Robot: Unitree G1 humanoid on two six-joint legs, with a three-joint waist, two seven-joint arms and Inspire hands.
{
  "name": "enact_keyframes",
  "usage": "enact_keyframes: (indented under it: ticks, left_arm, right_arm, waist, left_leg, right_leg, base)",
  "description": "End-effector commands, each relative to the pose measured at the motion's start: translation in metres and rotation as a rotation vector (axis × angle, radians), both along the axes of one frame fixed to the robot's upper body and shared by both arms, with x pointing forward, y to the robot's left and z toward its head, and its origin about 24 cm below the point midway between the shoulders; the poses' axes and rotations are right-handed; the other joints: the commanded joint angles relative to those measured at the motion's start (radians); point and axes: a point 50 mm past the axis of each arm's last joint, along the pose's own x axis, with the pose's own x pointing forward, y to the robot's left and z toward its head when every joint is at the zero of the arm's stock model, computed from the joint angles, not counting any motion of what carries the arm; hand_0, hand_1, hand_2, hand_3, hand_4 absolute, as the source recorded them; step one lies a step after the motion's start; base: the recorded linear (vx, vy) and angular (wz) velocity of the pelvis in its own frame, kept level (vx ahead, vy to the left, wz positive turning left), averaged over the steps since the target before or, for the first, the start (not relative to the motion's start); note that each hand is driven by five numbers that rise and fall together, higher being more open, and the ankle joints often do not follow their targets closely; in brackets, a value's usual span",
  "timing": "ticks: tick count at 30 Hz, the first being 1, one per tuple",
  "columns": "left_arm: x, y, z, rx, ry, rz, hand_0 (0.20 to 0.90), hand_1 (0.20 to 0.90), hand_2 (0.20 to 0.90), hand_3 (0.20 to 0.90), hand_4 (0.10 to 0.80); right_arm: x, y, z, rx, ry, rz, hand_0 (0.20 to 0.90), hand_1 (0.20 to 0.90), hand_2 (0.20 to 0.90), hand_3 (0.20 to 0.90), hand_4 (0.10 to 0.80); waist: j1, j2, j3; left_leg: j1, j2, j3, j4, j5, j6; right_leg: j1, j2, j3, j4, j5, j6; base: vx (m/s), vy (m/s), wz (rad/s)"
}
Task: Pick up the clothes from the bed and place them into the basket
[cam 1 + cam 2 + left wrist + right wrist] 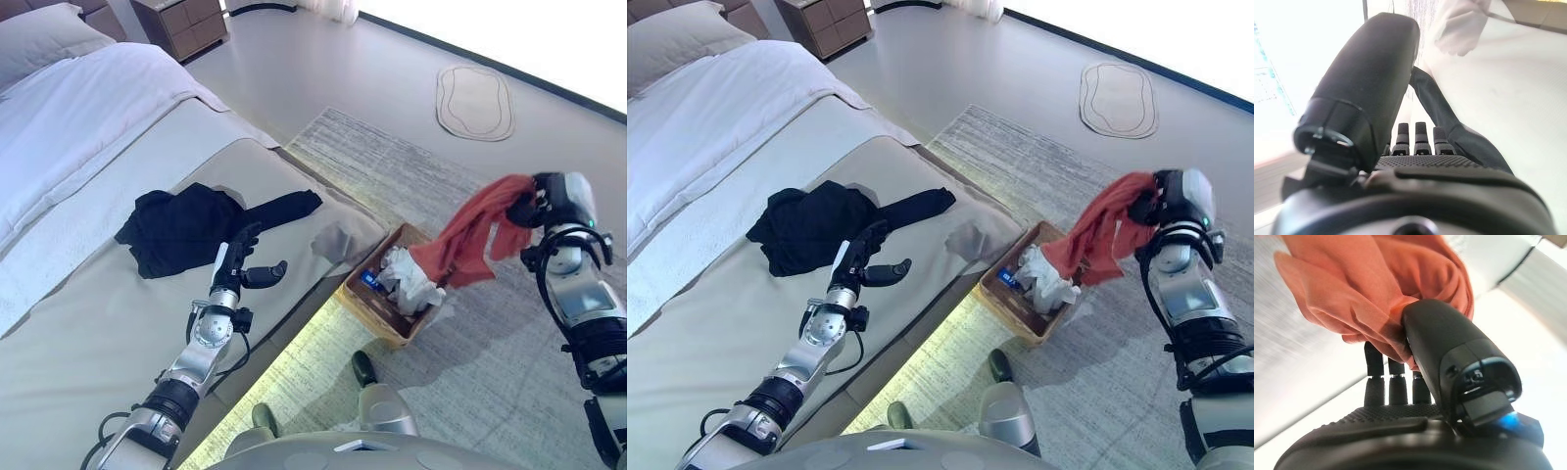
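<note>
A black garment lies spread on the bed, one sleeve reaching toward the bed's edge. My left hand hovers over the bed just beside that garment, fingers straight and open, thumb out; its wrist view shows the black sleeve past the fingers. My right hand is shut on an orange-red garment that hangs down from it, held in the air above the wicker basket on the floor. The orange cloth is pinched between thumb and fingers. White clothes lie in the basket.
The basket stands on a grey rug close to the bed's corner. A small grey shadow lies on the bed corner. A wooden nightstand is at the back, and an oval mat lies on the far floor.
</note>
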Motion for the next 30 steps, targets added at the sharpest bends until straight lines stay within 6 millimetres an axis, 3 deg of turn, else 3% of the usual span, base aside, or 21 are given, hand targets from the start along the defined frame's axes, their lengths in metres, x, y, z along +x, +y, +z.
enact_keyframes:
  ticks: [1,3,19,20,21,22,23,30]
  left_arm:
    - [0.021,-0.008,0.028,0.021,-0.153,-0.040,0.900,0.900,0.900,0.900,0.800]
    - [0.020,-0.012,0.028,0.016,-0.156,-0.062,0.900,0.900,0.900,0.900,0.800]
    - [0.024,-0.020,0.032,0.018,-0.173,-0.109,0.900,0.900,0.900,0.900,0.800]
    - [0.024,-0.021,0.033,0.018,-0.177,-0.112,0.900,0.900,0.900,0.900,0.800]
    - [0.024,-0.020,0.034,0.016,-0.179,-0.111,0.900,0.900,0.900,0.900,0.800]
    - [0.024,-0.020,0.034,0.014,-0.180,-0.111,0.900,0.900,0.900,0.900,0.800]
    - [0.024,-0.020,0.035,0.010,-0.183,-0.113,0.900,0.900,0.900,0.900,0.800]
    - [0.019,-0.018,0.031,0.012,-0.170,-0.129,0.900,0.900,0.900,0.900,0.800]
  right_arm:
    - [0.028,0.011,0.060,-0.065,-0.226,0.088,0.300,0.300,0.300,0.200,0.100]
    - [0.030,0.015,0.048,-0.065,-0.184,0.084,0.300,0.300,0.300,0.200,0.100]
    - [0.030,0.021,0.015,-0.040,-0.098,0.023,0.300,0.300,0.300,0.200,0.100]
    - [0.030,0.022,0.012,-0.047,-0.086,0.015,0.340,0.340,0.340,0.247,0.147]
    - [0.029,0.020,0.011,-0.047,-0.075,0.005,0.531,0.531,0.531,0.469,0.369]
    - [0.027,0.019,0.008,-0.042,-0.068,0.000,0.785,0.785,0.785,0.765,0.665]
    - [0.026,0.018,0.005,-0.035,-0.062,-0.008,0.900,0.900,0.900,0.900,0.800]
    - [0.020,0.016,-0.004,-0.056,-0.039,-0.009,0.900,0.900,0.900,0.900,0.800]
  waist:
    - [0.040,-0.005,-0.034]
    - [0.046,0.004,-0.021]
    - [0.065,0.032,0.006]
    - [0.066,0.033,0.008]
    - [0.066,0.034,0.008]
    - [0.067,0.033,0.008]
    - [0.068,0.033,0.007]
    - [0.080,0.032,-0.003]
  left_leg:
    - [0.051,0.053,-0.030,0.006,-0.084,-0.023]
    - [0.048,0.055,-0.034,0.006,-0.079,-0.025]
    - [0.021,0.056,-0.063,0.006,-0.063,-0.032]
    - [0.019,0.055,-0.065,0.006,-0.062,-0.032]
    - [0.019,0.054,-0.066,0.006,-0.062,-0.032]
    - [0.019,0.054,-0.066,0.006,-0.062,-0.032]
    - [0.019,0.054,-0.066,0.006,-0.062,-0.032]
    - [0.023,0.056,-0.070,0.006,-0.059,-0.031]
  right_leg:
    - [-0.018,-0.018,-0.006,0.091,-0.030,-0.009]
    - [-0.025,-0.019,-0.008,0.093,-0.026,-0.011]
    - [-0.031,-0.028,-0.031,0.075,-0.018,-0.016]
    - [-0.031,-0.029,-0.033,0.073,-0.017,-0.016]
    - [-0.031,-0.029,-0.032,0.073,-0.017,-0.015]
    - [-0.029,-0.029,-0.033,0.072,-0.017,-0.015]
    - [-0.028,-0.030,-0.036,0.071,-0.017,-0.015]
    - [-0.011,-0.032,-0.046,0.067,-0.020,-0.016]
  base:
    - [-0.009,-0.019,-0.04]
    - [-0.036,-0.023,-0.03]
    - [0.002,-0.009,0.01]
    - [0.000,0.000,0.00]
    - [0.000,0.000,0.00]
    - [0.000,0.000,0.00]
    - [0.000,0.000,0.00]
    - [0.007,-0.007,0.01]
